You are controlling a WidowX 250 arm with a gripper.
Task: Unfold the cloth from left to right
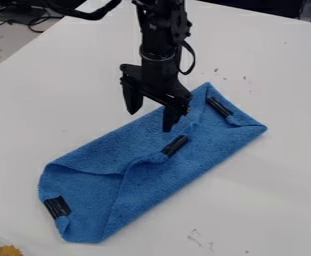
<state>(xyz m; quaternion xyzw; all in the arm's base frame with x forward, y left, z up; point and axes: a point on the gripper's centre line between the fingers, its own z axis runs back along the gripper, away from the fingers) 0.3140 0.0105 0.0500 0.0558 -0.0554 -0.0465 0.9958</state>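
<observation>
The black two-finger gripper (149, 121) hangs at the upper long edge of the folded blue terry cloth (151, 170), its 2 fingers spread apart with nothing between them. 1 finger is over the cloth, the other just beyond that edge. The cloth lies on the white tabletop (264, 185), slanting from lower left to upper right, with overlapping layers and a loose fold across its lower-left half. It bears 3 black strips: a middle strip (176, 145) near the gripper, an upper-right strip (219, 107) and a lower-left strip (57, 207) near the cloth's ends. Past its lower-left end is a fuzzy orange-yellow object (10, 250), partly cut off.
</observation>
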